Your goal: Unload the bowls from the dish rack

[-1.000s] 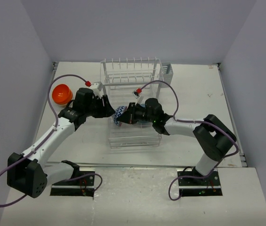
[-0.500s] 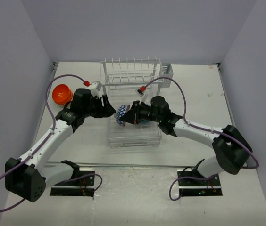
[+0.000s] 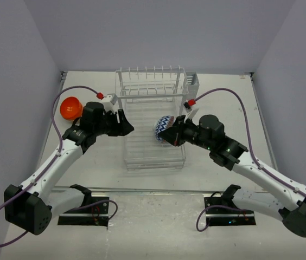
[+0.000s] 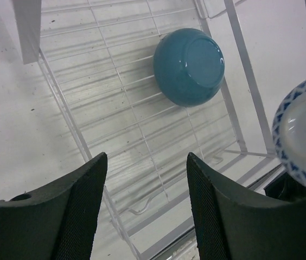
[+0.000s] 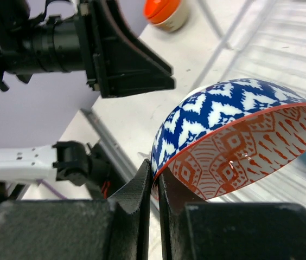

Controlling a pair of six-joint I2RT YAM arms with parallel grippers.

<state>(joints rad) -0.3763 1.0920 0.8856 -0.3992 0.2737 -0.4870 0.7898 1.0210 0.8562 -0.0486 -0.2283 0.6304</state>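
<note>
Shifted blue-and-white bowl [image 3: 165,127] right from frame centre, right tool [image 5: 153,169] pinching rim, still over dish rack [image 3: 152,158]; left tool [image 4: 145,162] agape.

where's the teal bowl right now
Left wrist view, upper middle: the teal bowl lies bottom up on the flat wire tray of the dish rack, left of the patterned bowl.

Pale lilac walls [image 3: 153,32]; whitish table [image 3: 229,81], seemingly speckled
</note>
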